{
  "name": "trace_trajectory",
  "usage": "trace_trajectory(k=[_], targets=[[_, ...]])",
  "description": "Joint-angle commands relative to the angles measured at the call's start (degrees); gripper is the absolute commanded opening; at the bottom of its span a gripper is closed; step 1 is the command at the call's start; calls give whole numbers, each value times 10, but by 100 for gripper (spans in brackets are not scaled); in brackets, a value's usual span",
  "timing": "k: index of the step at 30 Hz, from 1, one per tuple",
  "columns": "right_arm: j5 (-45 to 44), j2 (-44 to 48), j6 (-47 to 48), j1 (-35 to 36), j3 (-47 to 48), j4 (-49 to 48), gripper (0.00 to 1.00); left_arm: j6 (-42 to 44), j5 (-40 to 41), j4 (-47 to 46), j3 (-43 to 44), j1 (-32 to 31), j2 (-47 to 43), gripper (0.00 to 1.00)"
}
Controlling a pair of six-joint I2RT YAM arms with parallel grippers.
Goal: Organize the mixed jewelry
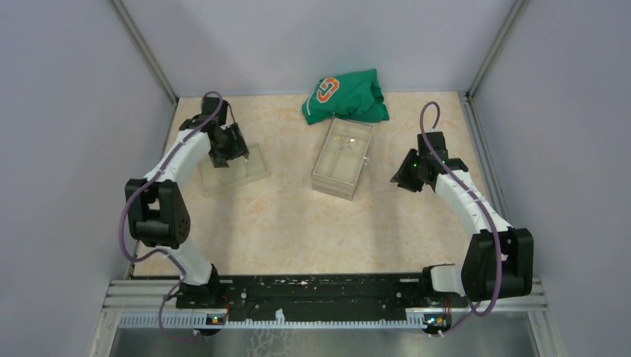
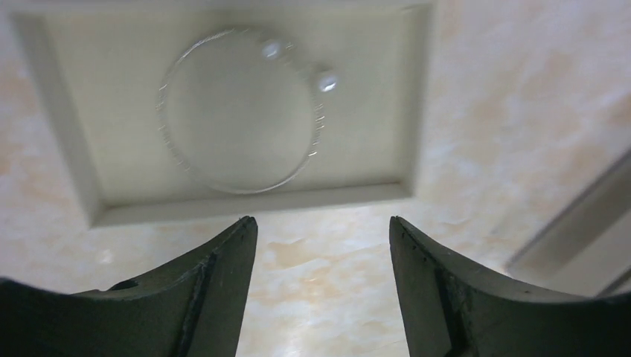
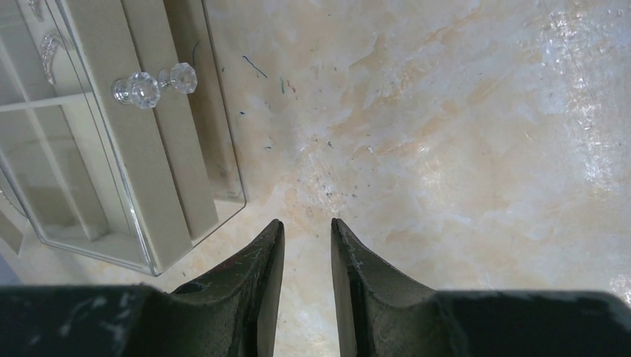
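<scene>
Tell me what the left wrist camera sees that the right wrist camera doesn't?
Only the left wrist view shows the thin silvery hoop lying in a shallow tray, with two shiny beads by its edge. Only the right wrist view shows the clear box's crystal knob and a small silvery piece inside. Both show the marbled table and their own dark fingers, apart with nothing between them.

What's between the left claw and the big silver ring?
Only the tray's near rim and a bare strip of table lie between the left gripper and the ring, as the left wrist view shows.
</scene>
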State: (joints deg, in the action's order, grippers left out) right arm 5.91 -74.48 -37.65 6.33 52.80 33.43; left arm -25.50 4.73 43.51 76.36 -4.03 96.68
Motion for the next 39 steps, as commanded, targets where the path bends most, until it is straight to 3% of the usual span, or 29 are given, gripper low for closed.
trace_trajectory(k=[1,4,6,8,15,19,24,30,39], targets=[[4,7,12,2,16,-13,29,-67,27,5,103,-59,78,73],[-2,15,16,2,18,-2,30,-86,31,5,165,-83,148,78],[-7,26,20,2,18,8,30,-93,31,6,200,-92,190,91],[-13,37,21,2,15,18,30,-93,33,0,221,-98,221,93],[-21,67,21,2,0,34,31,-64,58,-20,205,-109,242,61],[-20,65,20,2,0,31,30,-31,58,-40,159,-124,218,43],[-9,50,20,2,11,22,30,-1,16,-74,89,-137,179,28],[13,43,32,2,36,21,30,35,-19,-81,4,-159,112,0],[53,28,70,3,128,63,30,68,-88,-76,-119,-247,-49,0]])
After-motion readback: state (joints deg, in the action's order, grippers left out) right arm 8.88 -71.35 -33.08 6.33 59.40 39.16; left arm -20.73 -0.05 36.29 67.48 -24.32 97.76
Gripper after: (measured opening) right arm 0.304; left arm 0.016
